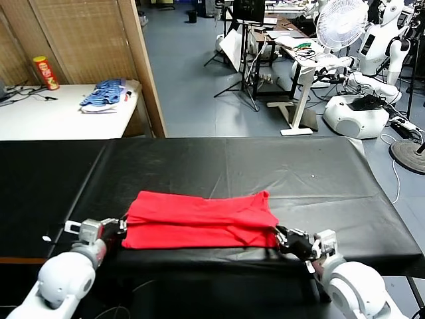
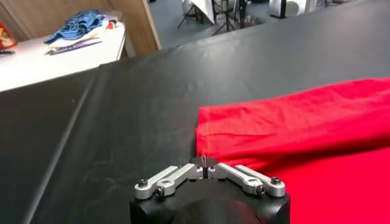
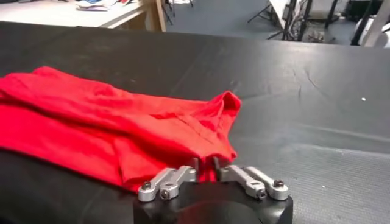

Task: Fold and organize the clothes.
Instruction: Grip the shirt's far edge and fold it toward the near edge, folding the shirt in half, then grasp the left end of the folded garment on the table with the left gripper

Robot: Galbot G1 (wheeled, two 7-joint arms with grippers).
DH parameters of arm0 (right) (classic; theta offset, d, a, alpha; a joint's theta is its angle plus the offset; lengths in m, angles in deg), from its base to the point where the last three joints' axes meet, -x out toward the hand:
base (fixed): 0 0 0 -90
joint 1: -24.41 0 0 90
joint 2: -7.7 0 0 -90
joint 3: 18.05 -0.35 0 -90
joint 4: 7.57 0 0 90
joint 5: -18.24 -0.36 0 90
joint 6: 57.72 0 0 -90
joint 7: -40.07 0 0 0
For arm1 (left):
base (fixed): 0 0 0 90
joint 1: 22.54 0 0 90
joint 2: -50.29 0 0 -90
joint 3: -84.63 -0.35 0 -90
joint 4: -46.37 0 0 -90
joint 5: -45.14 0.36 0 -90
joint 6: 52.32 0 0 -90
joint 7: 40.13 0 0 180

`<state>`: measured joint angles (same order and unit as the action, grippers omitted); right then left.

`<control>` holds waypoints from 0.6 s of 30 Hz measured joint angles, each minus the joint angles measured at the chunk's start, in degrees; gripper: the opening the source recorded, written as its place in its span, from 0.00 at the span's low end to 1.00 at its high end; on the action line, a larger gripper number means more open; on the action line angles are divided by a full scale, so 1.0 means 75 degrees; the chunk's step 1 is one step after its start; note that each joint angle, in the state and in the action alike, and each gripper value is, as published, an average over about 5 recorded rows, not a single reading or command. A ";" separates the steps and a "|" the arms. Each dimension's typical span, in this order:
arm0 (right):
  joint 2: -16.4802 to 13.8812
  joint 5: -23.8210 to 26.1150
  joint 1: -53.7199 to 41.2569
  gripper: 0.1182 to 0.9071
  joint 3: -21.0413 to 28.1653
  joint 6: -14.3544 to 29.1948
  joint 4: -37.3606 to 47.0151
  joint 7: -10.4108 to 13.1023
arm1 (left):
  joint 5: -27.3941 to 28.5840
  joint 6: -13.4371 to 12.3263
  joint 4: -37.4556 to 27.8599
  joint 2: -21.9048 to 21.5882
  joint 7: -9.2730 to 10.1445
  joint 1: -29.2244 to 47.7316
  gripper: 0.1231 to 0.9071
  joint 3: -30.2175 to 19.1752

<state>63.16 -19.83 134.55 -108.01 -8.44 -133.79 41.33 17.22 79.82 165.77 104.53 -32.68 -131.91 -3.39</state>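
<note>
The clothes here are one red T-shirt, lying folded into a wide flat band near the front edge of the black table. My left gripper is at the shirt's near left corner. In the left wrist view its fingertips stand a narrow slit apart, with the shirt corner just past them. My right gripper is at the near right corner. In the right wrist view it stands open, with the hem of the shirt lying between its fingers.
A white side table at the back left carries a blue-and-white fabric pile and a red can. A wooden screen stands behind it. A fan and other robots fill the floor at back right.
</note>
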 joint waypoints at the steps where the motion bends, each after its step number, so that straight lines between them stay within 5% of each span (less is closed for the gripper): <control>1: 0.0016 -0.0064 -0.0058 0.68 -0.0057 0.0098 0.0019 0.0058 | -0.0079 0.0001 0.0047 -0.0011 -0.0003 -0.0019 0.33 0.0035; 5: 0.0216 0.0136 -0.0444 0.84 -0.0062 0.0515 0.0324 0.0266 | -0.0551 0.0003 0.0189 0.0084 0.0044 0.0025 0.65 0.0214; 8: 0.0486 0.0620 -0.0873 0.86 0.0176 0.0729 0.0772 0.0307 | -0.1078 0.0005 0.0082 0.0277 0.0305 0.0271 0.81 0.0281; 12: 0.0860 0.1221 -0.1497 0.86 0.0670 0.0847 0.1472 0.0314 | -0.1802 0.0006 -0.0321 0.0540 0.0583 0.0861 0.86 0.0167; 18: 0.1252 0.1624 -0.2314 0.86 0.1379 0.0942 0.2455 0.0273 | -0.2121 -0.0041 -0.1073 0.0939 0.0610 0.1589 0.86 -0.0184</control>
<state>72.55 -7.64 117.20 -97.66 -1.38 -115.37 43.38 1.31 79.51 157.72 111.57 -28.11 -119.99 -4.77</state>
